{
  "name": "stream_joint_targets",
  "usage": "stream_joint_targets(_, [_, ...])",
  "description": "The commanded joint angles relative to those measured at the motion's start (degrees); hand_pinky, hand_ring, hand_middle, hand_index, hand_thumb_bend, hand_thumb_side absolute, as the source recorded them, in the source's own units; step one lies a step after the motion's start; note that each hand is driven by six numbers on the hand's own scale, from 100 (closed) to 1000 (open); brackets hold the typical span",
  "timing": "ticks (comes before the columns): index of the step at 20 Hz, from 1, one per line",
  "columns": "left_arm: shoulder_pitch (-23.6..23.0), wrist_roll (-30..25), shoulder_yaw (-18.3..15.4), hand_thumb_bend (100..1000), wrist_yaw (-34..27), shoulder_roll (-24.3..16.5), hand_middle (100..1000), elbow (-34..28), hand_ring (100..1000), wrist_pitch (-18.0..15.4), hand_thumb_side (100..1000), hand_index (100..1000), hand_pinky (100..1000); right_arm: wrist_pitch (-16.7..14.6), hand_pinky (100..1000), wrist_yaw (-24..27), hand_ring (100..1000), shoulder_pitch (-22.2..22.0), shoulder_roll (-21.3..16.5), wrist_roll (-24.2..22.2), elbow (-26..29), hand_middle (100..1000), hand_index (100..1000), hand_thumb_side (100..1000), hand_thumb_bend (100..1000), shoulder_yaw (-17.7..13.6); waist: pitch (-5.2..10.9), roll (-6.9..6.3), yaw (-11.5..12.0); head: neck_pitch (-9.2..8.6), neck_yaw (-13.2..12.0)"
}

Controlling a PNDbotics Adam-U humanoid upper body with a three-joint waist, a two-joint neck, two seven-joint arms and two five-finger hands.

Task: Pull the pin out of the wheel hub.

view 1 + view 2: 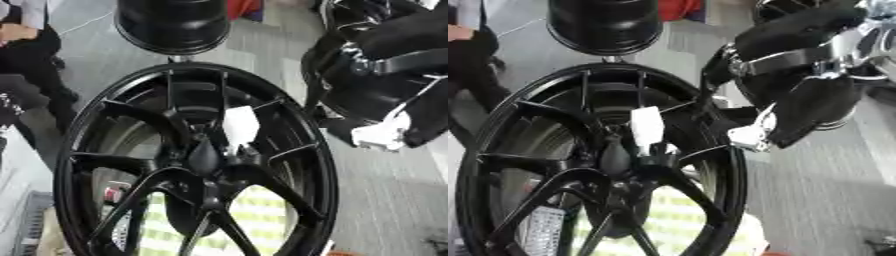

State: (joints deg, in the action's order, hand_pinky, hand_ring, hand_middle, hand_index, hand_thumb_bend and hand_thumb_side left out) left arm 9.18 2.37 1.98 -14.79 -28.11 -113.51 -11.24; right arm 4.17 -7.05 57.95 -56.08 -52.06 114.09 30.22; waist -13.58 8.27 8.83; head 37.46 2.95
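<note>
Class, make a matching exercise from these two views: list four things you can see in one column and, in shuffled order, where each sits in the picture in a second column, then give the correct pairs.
Things
1. wheel
2. white tag
3. black cylinder
4. right arm

Places
A. top of the view, above the rim
B. at the hub, among the spokes
C. upper right, beside the rim
D. fills the middle and bottom of the view

Pairs: 1-D, 2-B, 3-A, 4-C
</note>
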Motion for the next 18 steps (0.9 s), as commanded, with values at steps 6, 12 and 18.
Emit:
stream_joint_targets(6, [0.2,2.0,-2.2,100,-0.5,-0.2,618,-1.1,651,0.6,690,750,760,5.4,915,-0.2,846,3.3,3.0,0.1,0.5,745,804,718,100,-0.5,1.54,-0.44,0.6,0.34,1.4])
stream_joint_targets(12, [0.4,3.4,-3.3,100,-0.2,-0.1,618,-1.1,652,0.4,687,750,761,10.2,913,-2.1,846,3.6,4.6,0.4,0.5,746,805,705,100,-1.8,1.47,-0.24,1.2,1.73,2.0])
stream_joint_targets(18, [0.8,3.6,-3.3,100,0.2,-0.2,618,-1.1,652,0.5,688,749,761,12.7,909,-5.0,852,2.1,4.9,5.6,0.5,754,813,701,100,-1.3,1.04,0.24,1.8,2.45,1.8])
